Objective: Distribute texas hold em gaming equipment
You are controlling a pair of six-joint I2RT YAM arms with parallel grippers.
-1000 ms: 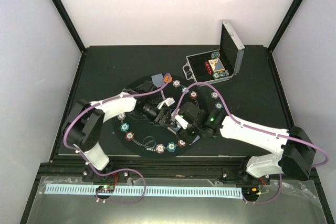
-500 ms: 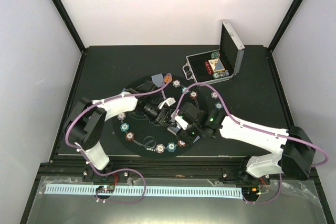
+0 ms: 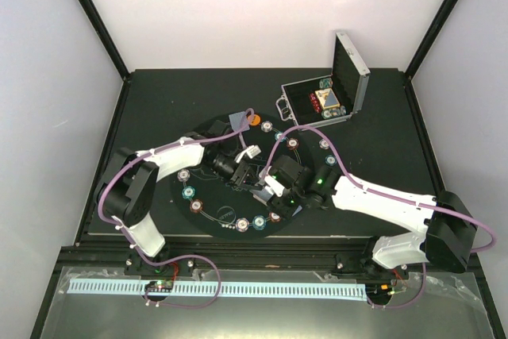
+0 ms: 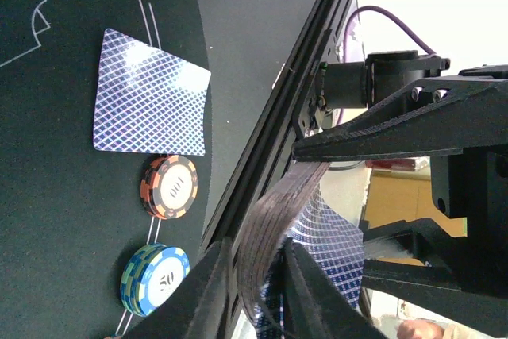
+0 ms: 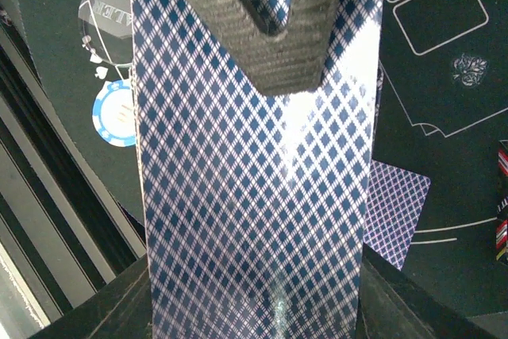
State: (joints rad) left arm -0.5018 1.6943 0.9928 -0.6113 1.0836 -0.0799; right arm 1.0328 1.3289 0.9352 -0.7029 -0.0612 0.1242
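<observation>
Over the middle of the round black mat (image 3: 208,202) my two grippers meet. My right gripper (image 5: 254,311) is shut across the width of a deck of blue-patterned playing cards (image 5: 254,188), which bows under the squeeze. My left gripper (image 4: 258,291) has the deck's (image 4: 266,228) free end edge-on between its jaws, which press on both faces. One left finger (image 5: 290,29) lies over the deck's top. A single card (image 4: 151,93) lies face down on the mat beside an orange chip stack (image 4: 169,186) and a blue one (image 4: 155,277).
Chip stacks ring the mat, such as one (image 3: 259,224) at the near rim and one (image 3: 292,143) at the far side. A card (image 3: 236,121) and an orange disc (image 3: 254,120) lie at the far rim. The open silver case (image 3: 321,101) stands at the back right.
My left gripper has edged in and its jaws have closed around the end of the deck. The right gripper has held still with the deck.
</observation>
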